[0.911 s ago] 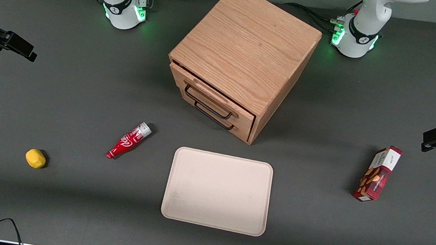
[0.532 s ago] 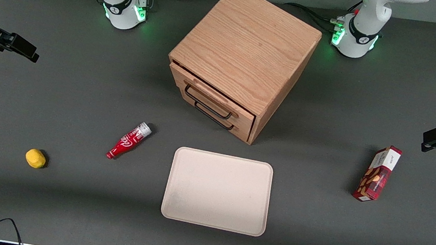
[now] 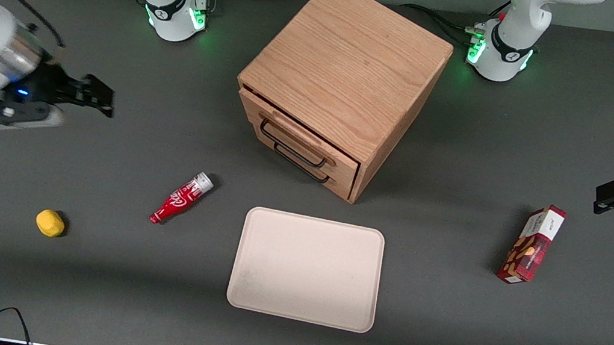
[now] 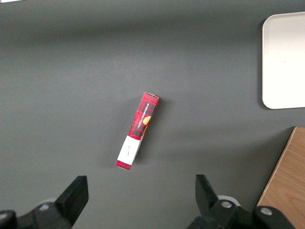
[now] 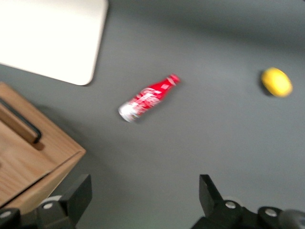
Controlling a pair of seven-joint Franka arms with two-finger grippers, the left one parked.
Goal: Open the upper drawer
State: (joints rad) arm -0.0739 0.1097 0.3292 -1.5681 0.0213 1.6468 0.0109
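Note:
The oak cabinet [image 3: 347, 63] stands in the middle of the table, turned at an angle. Its upper drawer [image 3: 302, 136] looks shut or nearly so, with a thin black wire handle [image 3: 291, 145] on the front. The lower drawer [image 3: 335, 184] sits under it. The right arm's gripper [image 3: 98, 96] hovers above the table toward the working arm's end, well apart from the cabinet. Its fingers are open and empty [image 5: 143, 191]. The right wrist view shows a corner of the cabinet [image 5: 33, 162] with a black handle [image 5: 20, 123]; I cannot tell which drawer's.
A red bottle [image 3: 182, 198] lies on the table between the gripper and a pale tray [image 3: 306, 268]. A yellow object [image 3: 50, 223] lies nearer the front camera. A red box [image 3: 532, 244] lies toward the parked arm's end.
The right arm's gripper has moved in from the table's end toward the cabinet, and more of the arm now shows. The cabinet and the other objects have not moved.

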